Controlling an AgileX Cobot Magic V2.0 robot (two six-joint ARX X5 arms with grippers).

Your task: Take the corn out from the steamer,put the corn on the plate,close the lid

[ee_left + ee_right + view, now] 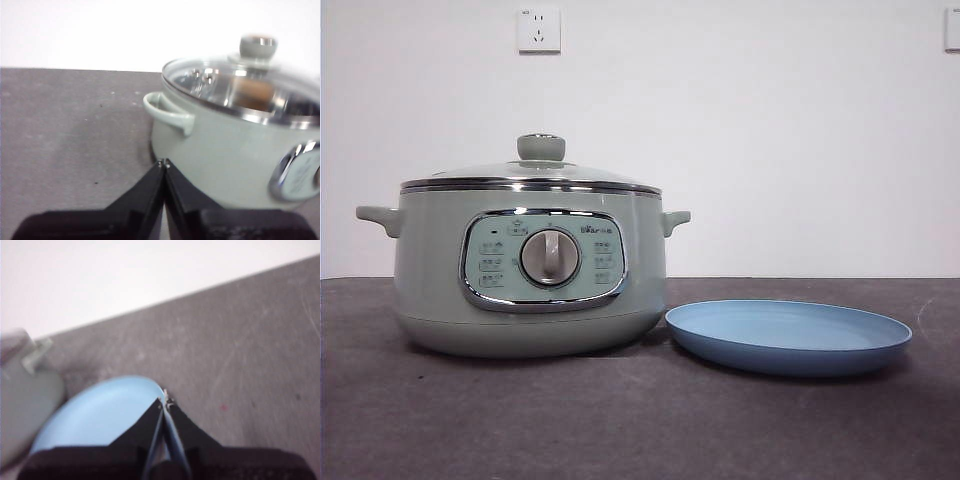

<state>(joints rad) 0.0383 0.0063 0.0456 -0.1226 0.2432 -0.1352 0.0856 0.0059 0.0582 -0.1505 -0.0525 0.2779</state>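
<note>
Dark grey tabletop (620, 420), white wall (770, 120) with socket (539, 30); left gripper (163, 162) and right gripper (165, 401) fingers closed, empty

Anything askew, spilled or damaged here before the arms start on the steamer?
Nothing stands out. The lid sits level on the steamer, its knob centred. The plate lies flat beside the steamer, with nothing on it. Through the glass, an orange-brown shape that may be the corn shows inside. Both the left gripper and right gripper are shut, holding nothing.

Lab-like: bare white wall (770, 130), socket (539, 30), dark table (620, 420).
</note>
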